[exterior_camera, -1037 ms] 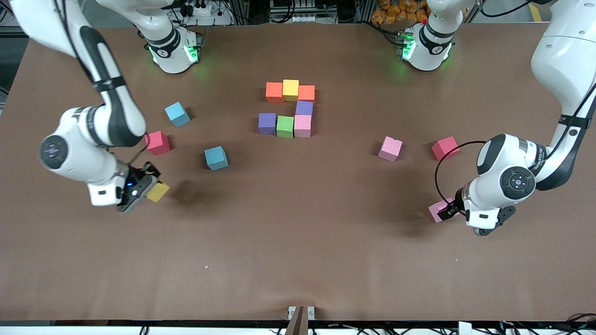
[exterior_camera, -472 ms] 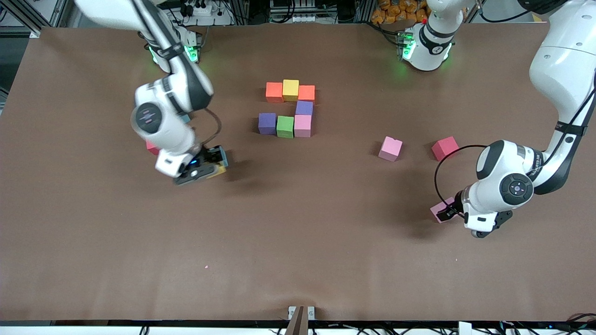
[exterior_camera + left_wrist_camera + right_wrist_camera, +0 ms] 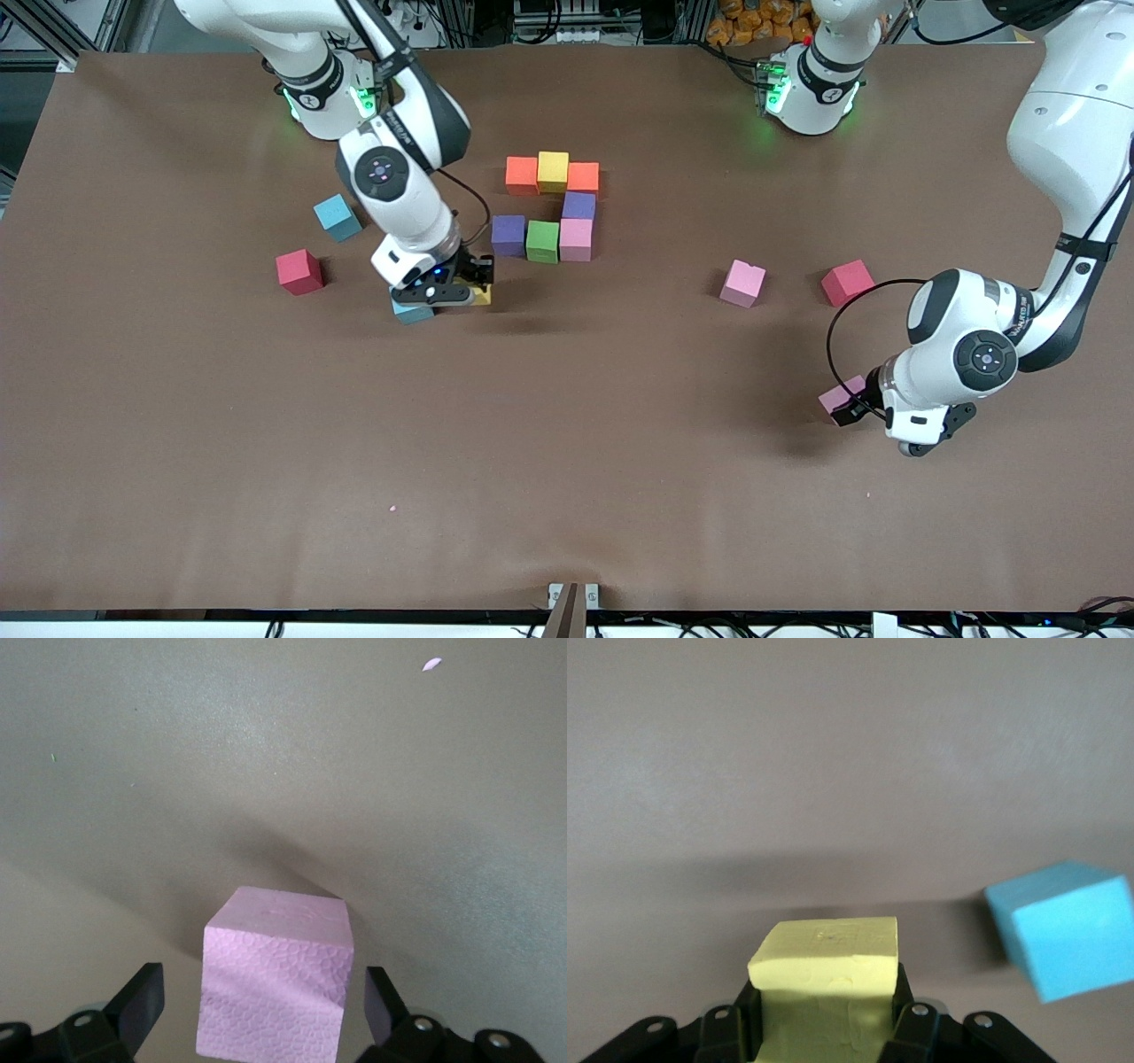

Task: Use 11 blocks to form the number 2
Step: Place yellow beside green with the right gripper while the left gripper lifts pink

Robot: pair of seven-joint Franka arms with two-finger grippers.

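Brown table [image 3: 567,461], no readable writing. Right gripper [image 3: 461,288], clenched on yellow foam cube [image 3: 481,295], has swung from the right arm's end to beside the unfinished number 2 [image 3: 551,208] mid-table. Left gripper [image 3: 855,403] stays spread around pink foam cube [image 3: 837,397] near the left arm's end.

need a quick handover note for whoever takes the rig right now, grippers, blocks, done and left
Right gripper: shut on a yellow block, in the air beside the purple block.
Left gripper: open, fingers either side of a pink block, not gripped.
Done: seven blocks placed, orange, yellow, orange, purple, then purple, green, pink.
Left: four more blocks. Another pink block and two blue blocks lie loose.
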